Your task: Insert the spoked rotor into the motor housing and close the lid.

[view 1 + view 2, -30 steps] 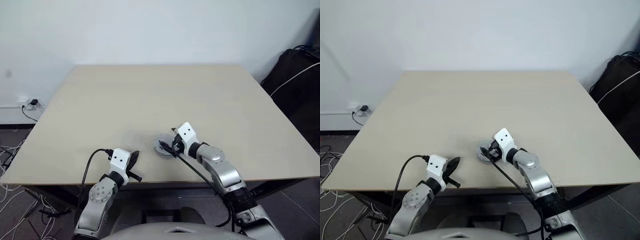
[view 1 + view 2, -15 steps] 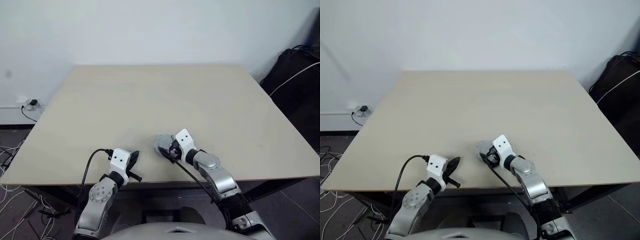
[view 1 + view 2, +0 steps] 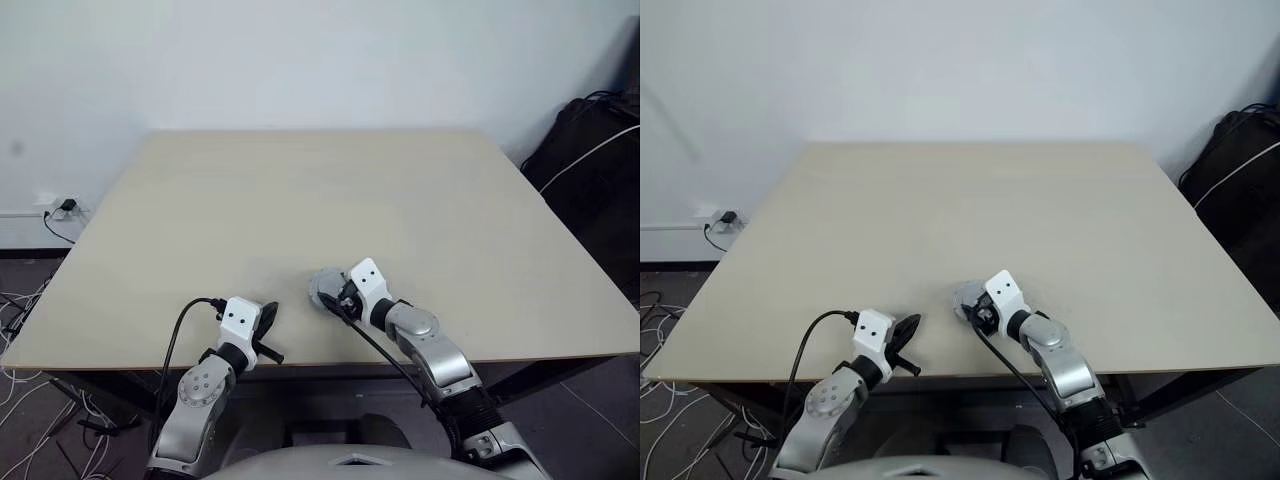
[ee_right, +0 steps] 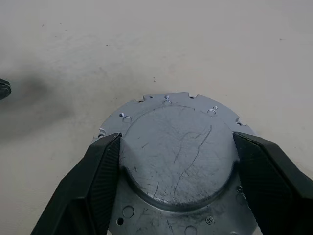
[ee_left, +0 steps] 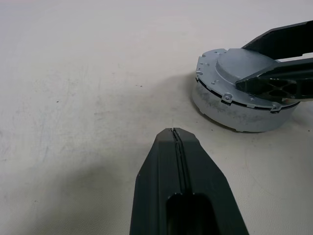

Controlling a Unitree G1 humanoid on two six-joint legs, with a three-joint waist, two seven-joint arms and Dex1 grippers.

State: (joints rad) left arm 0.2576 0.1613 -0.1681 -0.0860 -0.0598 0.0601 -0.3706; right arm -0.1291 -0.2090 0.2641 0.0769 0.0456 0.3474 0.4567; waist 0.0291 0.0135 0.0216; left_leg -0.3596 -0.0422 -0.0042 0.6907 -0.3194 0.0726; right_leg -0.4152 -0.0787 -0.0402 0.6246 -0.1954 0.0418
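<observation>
Beige table [image 3: 300, 190], bare wood. Grey metal motor housing [image 4: 178, 161] with lid [image 5: 239, 66] on, near edge, centre-right: likely heavy, rigid, slick; best gripped across raised dome. Right gripper [image 4: 177, 161] spread astride that dome, pads flanking. Left gripper [image 5: 177, 142] pressed closed, empty, left of housing.

The lid [image 4: 175, 152], grey, scratched and domed, sits closed on the round motor housing [image 5: 234, 115], flat near the table's front edge.

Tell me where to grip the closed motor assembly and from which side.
Grip the lid by its raised round centre, one finger on each side, coming from above at a slant as the right gripper does now. The outer flange is thin and notched; the dome's steep sides probably give better purchase.
</observation>
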